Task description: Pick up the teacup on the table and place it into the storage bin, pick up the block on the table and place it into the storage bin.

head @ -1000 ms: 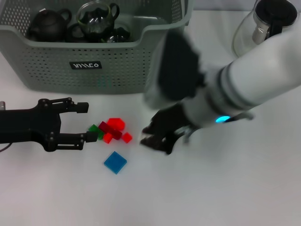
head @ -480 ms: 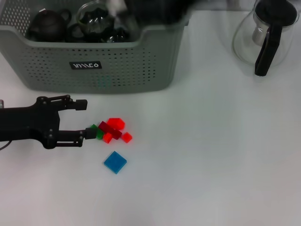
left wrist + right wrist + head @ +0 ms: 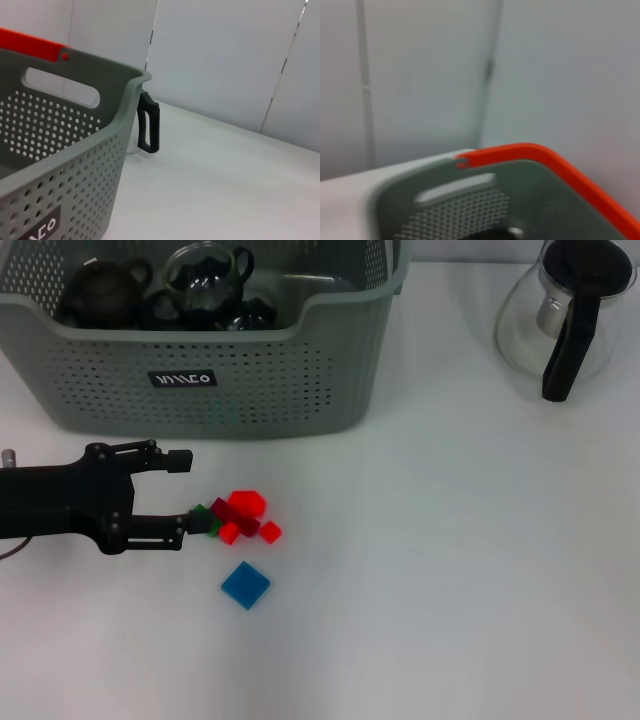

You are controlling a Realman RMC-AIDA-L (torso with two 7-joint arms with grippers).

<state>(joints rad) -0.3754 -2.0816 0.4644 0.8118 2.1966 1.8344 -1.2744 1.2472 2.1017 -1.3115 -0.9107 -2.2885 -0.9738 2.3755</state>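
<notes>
The storage bin stood at the worktop's 11 o'clock corner in the head view, already holding dark tea ware: a dark teapot, a glass pot and smaller dark pieces beside them, any of which may be the teacup. No teacup was visible on the worktop, so that half of the task was judged done. The block half was not done. A cluster of small blocks, red with one green, lay loose at 6 o'clock from the bin, with a blue block just beyond at the cluster's 6 o'clock. The left gripper hovered at the cluster's 9 o'clock, its fingers spread apart and holding nothing, the lower finger above the green block and not touching it. The right gripper did not appear in the head view; its wrist camera showed only the bin's rim, so its fingers could not be assessed. A glass kettle stood at 1 o'clock, well apart from the work.
</notes>
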